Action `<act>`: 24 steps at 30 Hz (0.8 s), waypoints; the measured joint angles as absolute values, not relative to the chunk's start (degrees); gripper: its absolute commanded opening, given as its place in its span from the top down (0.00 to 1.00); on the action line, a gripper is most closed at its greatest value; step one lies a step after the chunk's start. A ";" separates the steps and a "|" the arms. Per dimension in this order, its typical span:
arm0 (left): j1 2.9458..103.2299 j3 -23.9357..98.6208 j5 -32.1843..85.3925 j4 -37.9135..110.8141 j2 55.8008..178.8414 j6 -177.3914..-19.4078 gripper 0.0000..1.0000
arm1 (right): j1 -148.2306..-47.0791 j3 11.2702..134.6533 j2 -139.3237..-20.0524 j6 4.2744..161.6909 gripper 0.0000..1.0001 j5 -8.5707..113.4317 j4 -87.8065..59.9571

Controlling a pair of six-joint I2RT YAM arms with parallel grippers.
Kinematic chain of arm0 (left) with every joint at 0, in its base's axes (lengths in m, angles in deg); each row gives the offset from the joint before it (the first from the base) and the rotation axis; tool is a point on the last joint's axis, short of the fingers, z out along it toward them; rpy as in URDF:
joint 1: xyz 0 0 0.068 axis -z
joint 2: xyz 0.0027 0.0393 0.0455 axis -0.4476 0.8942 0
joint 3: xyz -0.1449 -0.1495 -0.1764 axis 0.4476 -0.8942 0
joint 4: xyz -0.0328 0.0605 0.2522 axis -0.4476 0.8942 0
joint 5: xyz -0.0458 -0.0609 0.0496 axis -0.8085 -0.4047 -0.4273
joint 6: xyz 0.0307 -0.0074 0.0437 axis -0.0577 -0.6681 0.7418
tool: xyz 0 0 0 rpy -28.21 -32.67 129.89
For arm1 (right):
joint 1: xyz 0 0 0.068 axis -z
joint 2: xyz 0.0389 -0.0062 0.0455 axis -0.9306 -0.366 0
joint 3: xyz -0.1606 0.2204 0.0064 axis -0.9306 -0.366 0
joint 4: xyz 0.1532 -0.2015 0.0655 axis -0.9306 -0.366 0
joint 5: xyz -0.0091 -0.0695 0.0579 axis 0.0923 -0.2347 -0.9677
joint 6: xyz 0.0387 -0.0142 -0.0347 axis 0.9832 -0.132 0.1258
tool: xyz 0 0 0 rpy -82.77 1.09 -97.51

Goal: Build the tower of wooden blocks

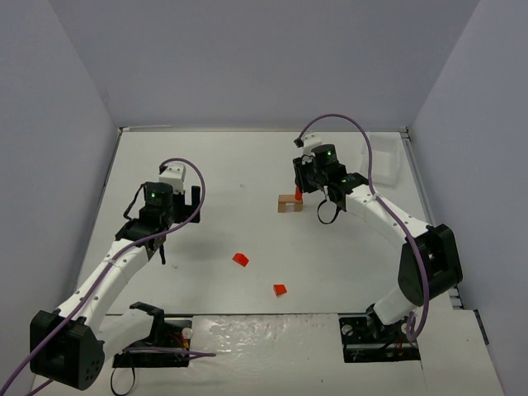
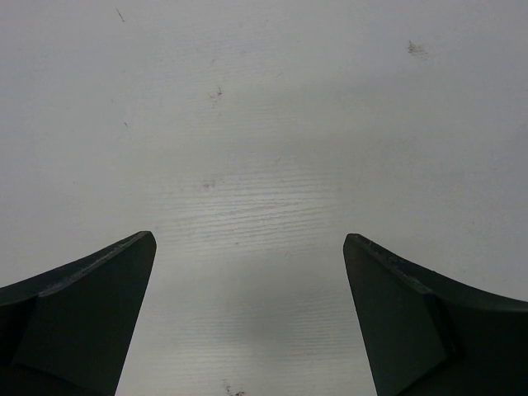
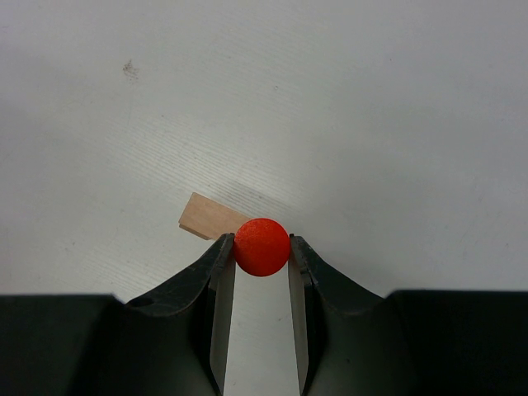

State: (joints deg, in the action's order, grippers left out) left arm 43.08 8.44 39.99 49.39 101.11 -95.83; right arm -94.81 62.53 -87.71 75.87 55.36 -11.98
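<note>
Red-orange cylinder sits pinched end-on in the right gripper, held just over the tan block's edge, probably to be stood on it. Two wedges lie near the block, toward the bases. Well left of the block, the left gripper gapes wide, empty.

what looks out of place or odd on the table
Nothing looks spilled or damaged. Two red wedges lie loose toward the near edge, apart from the tan block, where the right hand grips a round red piece.
</note>
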 measured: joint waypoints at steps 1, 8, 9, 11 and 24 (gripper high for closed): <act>43.08 8.42 39.87 49.41 101.11 -95.81 0.03 | -94.81 62.52 -87.71 75.87 0.81 55.36 -11.94; 43.15 8.42 39.73 49.41 101.11 -95.81 0.03 | -94.81 62.45 -87.69 75.87 0.72 55.38 -11.77; 43.15 8.42 39.65 49.39 101.11 -95.81 0.03 | -94.81 62.45 -87.69 75.87 0.71 55.38 -11.77; 43.26 8.42 39.62 49.38 101.11 -95.81 0.03 | -94.81 62.43 -87.69 75.89 0.69 55.38 -11.77; 43.41 8.44 39.60 49.39 101.11 -95.79 0.03 | -94.81 62.43 -87.64 75.89 0.66 55.82 -11.79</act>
State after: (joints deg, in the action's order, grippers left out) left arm 43.41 8.44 39.60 49.39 101.11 -95.79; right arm -94.81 62.43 -87.64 75.89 55.82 -11.79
